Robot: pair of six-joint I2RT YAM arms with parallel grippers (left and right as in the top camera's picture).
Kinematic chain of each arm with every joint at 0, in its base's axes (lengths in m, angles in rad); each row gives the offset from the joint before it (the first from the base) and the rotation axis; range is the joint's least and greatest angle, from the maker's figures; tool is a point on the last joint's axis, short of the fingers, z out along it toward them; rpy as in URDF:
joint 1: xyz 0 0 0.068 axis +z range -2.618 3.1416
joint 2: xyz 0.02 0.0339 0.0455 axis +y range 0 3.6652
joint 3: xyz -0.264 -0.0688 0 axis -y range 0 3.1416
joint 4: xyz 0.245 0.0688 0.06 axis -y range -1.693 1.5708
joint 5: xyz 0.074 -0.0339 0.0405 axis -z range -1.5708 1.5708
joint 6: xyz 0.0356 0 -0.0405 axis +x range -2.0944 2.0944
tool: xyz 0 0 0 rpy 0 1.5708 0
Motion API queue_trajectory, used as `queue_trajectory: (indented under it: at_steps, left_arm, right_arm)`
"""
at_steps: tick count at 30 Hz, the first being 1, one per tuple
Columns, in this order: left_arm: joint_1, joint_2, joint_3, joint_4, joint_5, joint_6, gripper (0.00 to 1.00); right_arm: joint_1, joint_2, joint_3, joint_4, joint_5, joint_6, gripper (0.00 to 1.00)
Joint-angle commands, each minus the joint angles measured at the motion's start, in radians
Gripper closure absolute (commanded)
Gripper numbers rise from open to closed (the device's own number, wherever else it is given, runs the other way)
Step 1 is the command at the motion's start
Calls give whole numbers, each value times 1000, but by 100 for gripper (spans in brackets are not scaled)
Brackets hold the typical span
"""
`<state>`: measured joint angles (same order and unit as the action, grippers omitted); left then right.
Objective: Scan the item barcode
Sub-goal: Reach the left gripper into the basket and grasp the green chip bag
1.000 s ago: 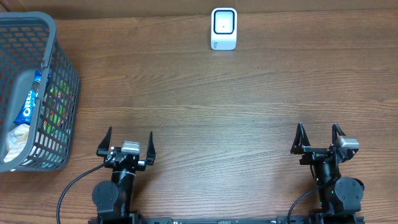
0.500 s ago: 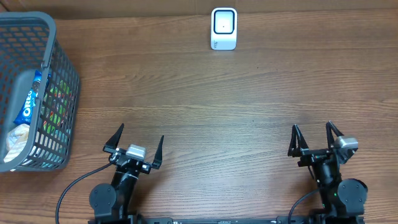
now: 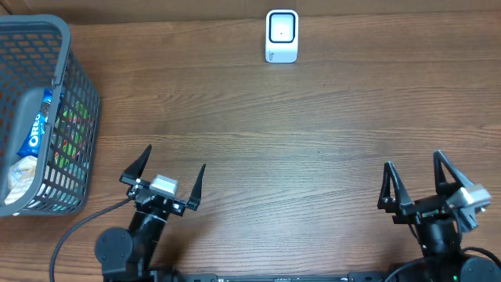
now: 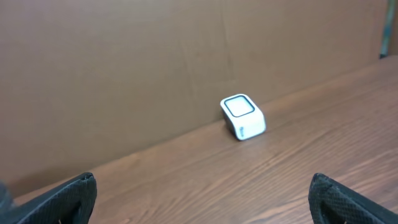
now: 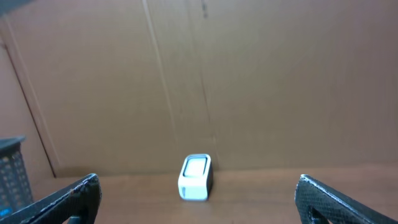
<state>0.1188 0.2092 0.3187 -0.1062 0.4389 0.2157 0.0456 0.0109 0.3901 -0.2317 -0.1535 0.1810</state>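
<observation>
two arms rise along the desk's [image 3: 313, 117] near edge, the left gripper [image 3: 176, 157] toward the left corner and the right gripper [image 3: 412, 159] toward the right, both with jaws spread wide, holding nothing. the white barcode scanner [image 3: 282, 35] sits mid far edge; an oreo pack [image 3: 34, 133] lies in the grey basket [image 3: 35, 21] at the left edge.

Barcode scanner [image 3: 282, 35]: a small white box with rounded corners and a dark-outlined window on its face. It stands upright at the middle of the far edge of the bench [image 3: 313, 133]. Items: a blue Oreo packet [image 3: 35, 131] (white lettering, set on edge), a pale wrapped item [image 3: 19, 176] just beside it, and green-and-red packaging [image 3: 72, 129] glimpsed through the mesh. All lie inside the grey basket [image 3: 82, 94] at the bench's left edge.
</observation>
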Motion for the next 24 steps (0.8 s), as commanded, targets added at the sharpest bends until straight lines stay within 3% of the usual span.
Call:
queue_trajectory:
  at_steps: [1,10,15,19,24]
  left_arm:
    - [5,145,143,-19,68,-14,0]
    - [5,594,705,-460,142,-10,0]
    - [5,827,1063,-790,140,-10,0]
    - [5,944,1232,-945,134,38,0]
    - [5,1054,1357,-1061,134,54,0]
  right_arm:
    - [-6,5,99,-47,-5,1,0]
    - [-6,167,283,-170,-6,1,0]
    - [-6,391,446,-239,-62,0,0]
    - [-6,557,564,-299,-130,-12,0]
    - [-6,837,804,-577,-148,-18,0]
